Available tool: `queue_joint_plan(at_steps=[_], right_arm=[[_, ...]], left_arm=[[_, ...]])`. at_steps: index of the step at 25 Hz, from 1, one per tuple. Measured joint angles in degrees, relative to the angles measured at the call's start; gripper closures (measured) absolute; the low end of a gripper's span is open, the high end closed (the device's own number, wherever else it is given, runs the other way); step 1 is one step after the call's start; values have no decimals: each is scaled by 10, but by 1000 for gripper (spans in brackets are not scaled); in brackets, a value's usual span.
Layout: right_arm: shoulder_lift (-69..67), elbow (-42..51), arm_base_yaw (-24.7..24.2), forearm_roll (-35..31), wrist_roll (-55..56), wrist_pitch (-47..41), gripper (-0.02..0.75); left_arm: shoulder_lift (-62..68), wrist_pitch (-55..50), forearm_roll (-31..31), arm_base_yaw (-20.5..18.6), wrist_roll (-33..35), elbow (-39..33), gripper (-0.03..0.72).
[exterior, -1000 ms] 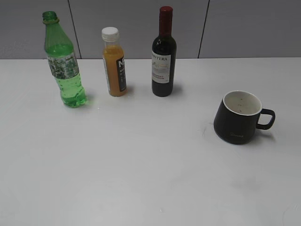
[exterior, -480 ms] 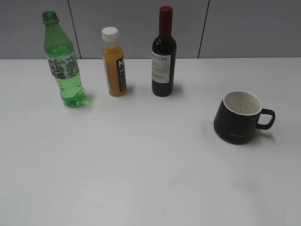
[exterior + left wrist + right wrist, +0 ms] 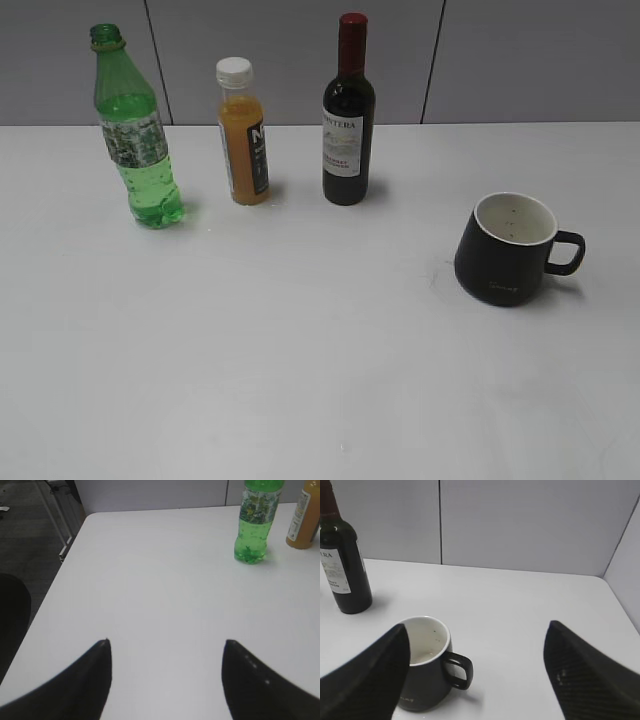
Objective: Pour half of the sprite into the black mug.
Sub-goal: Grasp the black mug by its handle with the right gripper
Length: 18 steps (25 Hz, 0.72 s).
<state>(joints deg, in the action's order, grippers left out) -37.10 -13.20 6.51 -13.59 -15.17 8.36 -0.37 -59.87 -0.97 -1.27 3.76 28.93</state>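
Far left on the white desk is the sprite, standing upright with a green cap, green liquid filling the lower part and a patterned label around the middle. Just to its right is the juice bottle, orange with a white cap and a dark label, close to the sprite but not touching. Next along is the wine bottle, dark glass with a red foil top and a white label, also upright. All three line up along the back of the desk in front of a grey panel wall.

Way over on the right and closer to the camera sits the mug, black outside, white inside, handle sticking out to the right. A few tiny dark specks show on the inside wall, and there's faint lettering low on the front that I can't read. It's well apart from the bottles.

The left hand is spread wide with nothing between the fingers, hovering over bare desk, with the sprite and the edge of the juice bottle up in the far right corner of its view. The right hand is also spread wide and empty, and the mug sits just beyond it, partly behind the left finger. The wine bottle is off to the left there.
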Motion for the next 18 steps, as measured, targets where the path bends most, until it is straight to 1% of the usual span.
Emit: queue_joint_plan(at_steps=[4, 6, 8, 13, 18], right_arm=[[-71, 4, 9, 21, 6, 63, 105], [-107, 4, 18, 30, 22, 101, 77], [-147, 4, 29, 35, 29, 146, 69], [-238, 4, 62, 36, 33, 271, 70], [-309, 6, 66, 32, 33, 344, 70]], left_arm=[[0, 0, 0, 0, 0, 0, 162], [0, 0, 0, 0, 0, 0, 162], [0, 0, 0, 0, 0, 0, 162], [0, 0, 0, 0, 0, 0, 162], [0, 0, 0, 0, 0, 0, 162]])
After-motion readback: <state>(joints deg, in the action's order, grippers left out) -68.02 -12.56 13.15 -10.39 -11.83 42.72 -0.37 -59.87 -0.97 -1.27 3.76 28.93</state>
